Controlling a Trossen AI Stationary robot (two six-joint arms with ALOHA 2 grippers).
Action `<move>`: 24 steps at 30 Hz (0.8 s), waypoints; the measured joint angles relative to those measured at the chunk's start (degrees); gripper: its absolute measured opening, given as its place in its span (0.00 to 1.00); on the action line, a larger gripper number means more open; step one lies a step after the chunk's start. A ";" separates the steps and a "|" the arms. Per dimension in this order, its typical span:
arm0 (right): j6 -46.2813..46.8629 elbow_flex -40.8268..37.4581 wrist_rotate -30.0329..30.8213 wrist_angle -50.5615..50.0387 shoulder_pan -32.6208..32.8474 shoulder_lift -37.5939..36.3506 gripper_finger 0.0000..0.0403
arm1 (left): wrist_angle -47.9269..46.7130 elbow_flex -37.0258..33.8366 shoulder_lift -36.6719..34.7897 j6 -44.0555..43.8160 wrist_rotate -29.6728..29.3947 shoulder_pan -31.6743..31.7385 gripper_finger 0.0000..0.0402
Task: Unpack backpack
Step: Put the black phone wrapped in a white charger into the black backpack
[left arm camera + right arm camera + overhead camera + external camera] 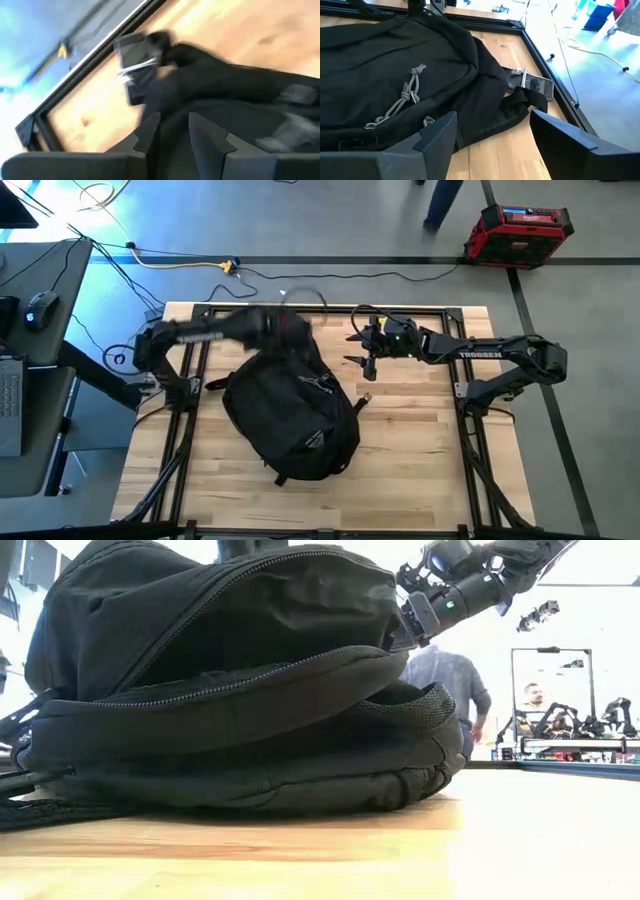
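Backpack point(292, 420): black, laid at frame centre on the table point(420, 450). Left gripper point(283, 327): set at its upper edge, grip not discernible. Right gripper point(360, 348): parted wide, nothing held, upper right.

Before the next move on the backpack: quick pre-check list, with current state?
1. Backpack lying flat on the table: ok.
2. Main zipper open, per the low view: ok.
3. Left gripper at the backpack's far end, over black fabric: ok; whether it grips anything: cannot tell.
4. Right gripper open, empty, hovering clear of the backpack's far right corner: ok.
5. Grey zipper pulls lying free on top: ok.
6. Contents in sight through the opening: cannot tell, interior is dark.
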 joint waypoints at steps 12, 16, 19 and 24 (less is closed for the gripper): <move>-2.99 -0.02 3.39 -8.32 0.00 0.00 0.59 | 26.98 -21.77 1.21 12.03 9.94 18.90 0.11; -2.69 -0.02 5.53 -11.25 -0.02 0.00 0.59 | 32.03 -24.15 4.18 13.00 8.73 21.66 0.08; -2.58 -0.02 5.53 -12.19 -0.02 0.00 0.59 | 32.74 -24.15 7.55 13.04 8.24 23.59 0.06; -2.56 -0.02 5.53 -12.36 -0.02 0.00 0.59 | 36.12 -24.17 12.63 13.07 7.90 26.29 0.03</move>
